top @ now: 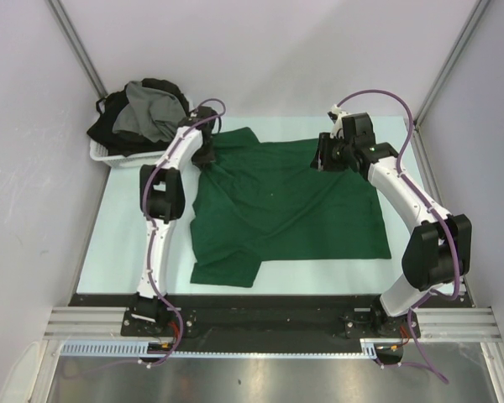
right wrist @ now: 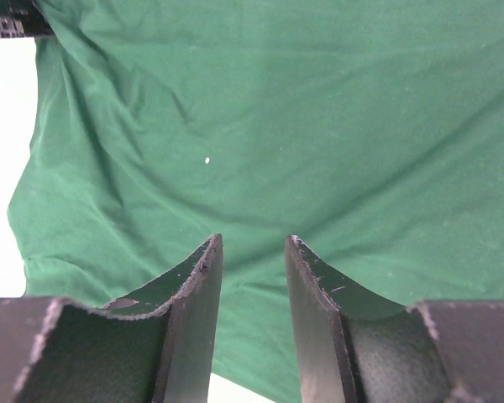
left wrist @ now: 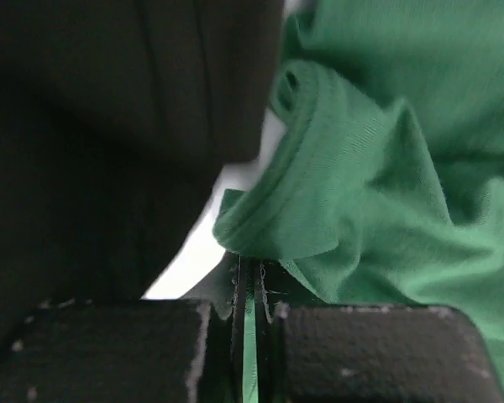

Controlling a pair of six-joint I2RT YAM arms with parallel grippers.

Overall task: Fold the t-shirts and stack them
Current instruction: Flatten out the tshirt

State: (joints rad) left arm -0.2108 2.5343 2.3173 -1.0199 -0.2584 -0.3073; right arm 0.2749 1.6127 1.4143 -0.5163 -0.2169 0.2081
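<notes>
Overhead: the dark green t-shirt (top: 294,201) lies spread on the table (top: 109,252), with the left gripper (top: 207,155) at its far-left corner and the right gripper (top: 326,156) over its far edge, evidently stationed for a fold. Left wrist: fingers together, clamped on a thin green fold beside a hemmed edge. Right wrist: fingers apart and empty, above flat cloth.

Spread t-shirt (top: 294,201) centred on table (top: 109,243); basket (top: 109,158) at far-left corner, heaped t-shirts (top: 147,113) inside.

The dark green t-shirt (top: 290,206) is plain (two tiny white specks show on it). The white basket (top: 111,159) holds a grey t-shirt (top: 147,113) and black t-shirts (top: 109,126). The counter (top: 109,243) is pale mint. The left arm (top: 157,243) and right arm (top: 403,180) are white with black joints and purple cables (top: 378,94).
</notes>
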